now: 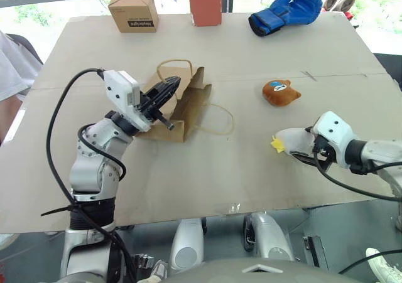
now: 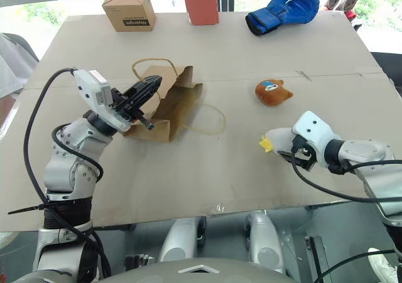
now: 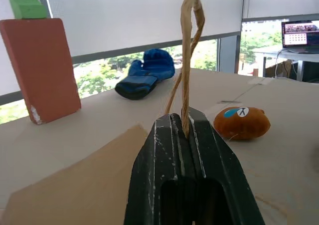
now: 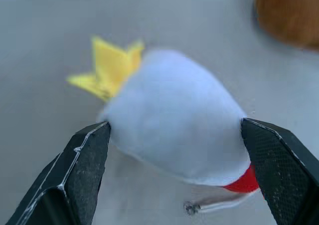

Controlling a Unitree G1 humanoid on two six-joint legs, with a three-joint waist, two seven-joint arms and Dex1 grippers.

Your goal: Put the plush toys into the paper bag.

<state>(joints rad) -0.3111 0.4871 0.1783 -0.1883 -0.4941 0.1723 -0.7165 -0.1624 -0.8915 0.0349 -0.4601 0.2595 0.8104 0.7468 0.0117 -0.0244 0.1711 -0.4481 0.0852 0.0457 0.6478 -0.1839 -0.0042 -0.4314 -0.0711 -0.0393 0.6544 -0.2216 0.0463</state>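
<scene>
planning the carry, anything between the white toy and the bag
Only bare table and the bag's loose handle loop, in the eye views; the bear sits off that line.

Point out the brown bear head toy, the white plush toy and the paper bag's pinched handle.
brown bear head toy (image 1: 281,93), left eye view, middle of its face.
white plush toy (image 4: 174,130), right wrist view, middle of its white body.
paper bag handle (image 3: 188,50), left wrist view, the twisted loop above the gripper.
</scene>
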